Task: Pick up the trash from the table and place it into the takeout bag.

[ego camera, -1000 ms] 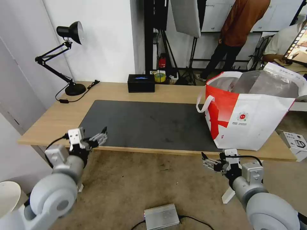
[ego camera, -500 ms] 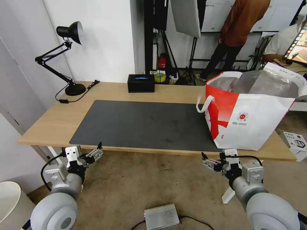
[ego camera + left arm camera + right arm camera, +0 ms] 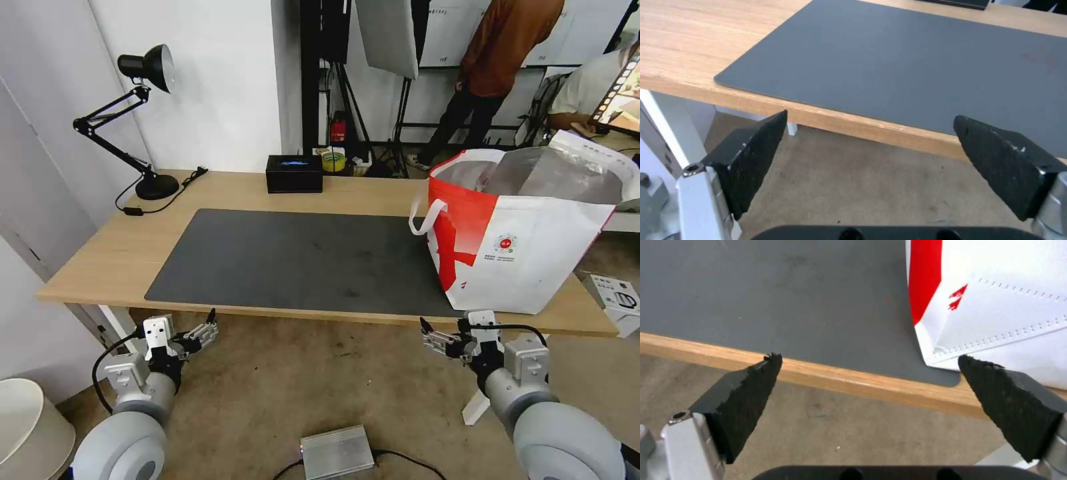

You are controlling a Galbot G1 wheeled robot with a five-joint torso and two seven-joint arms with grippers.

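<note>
- From the head view I see the whole table (image 3: 120, 247) with its dark mat (image 3: 300, 260), and the bag (image 3: 533, 247) standing on the table's right end, part on the mat, top open and foil lining showing.
- That view also gives me a lamp (image 3: 143, 120) at the far left corner and a black box (image 3: 294, 173) at the far edge; neither wrist view reaches the lamp.
- I see no trash on the mat or the bare wood; I cannot see the bottom of the bag.
- My left wrist view adds the mat's rounded near-left corner (image 3: 724, 78), the wooden front edge and a white table leg (image 3: 662, 126) below it.
- My right wrist view adds the bag's lower corner (image 3: 987, 326) sitting on the mat near that mat's near-right corner.
- Left gripper (image 3: 203, 328): fingers (image 3: 751, 160) spread wide, holding nothing, touching nothing, a little above and in front of the table edge.
- Right gripper (image 3: 433, 339): fingers (image 3: 742, 400) equally wide apart, empty, a little above the edge, just in front of the bag.
- Against a second ago, my left gripper has dropped to a little above table-edge height; the right one has kept its place.
</note>
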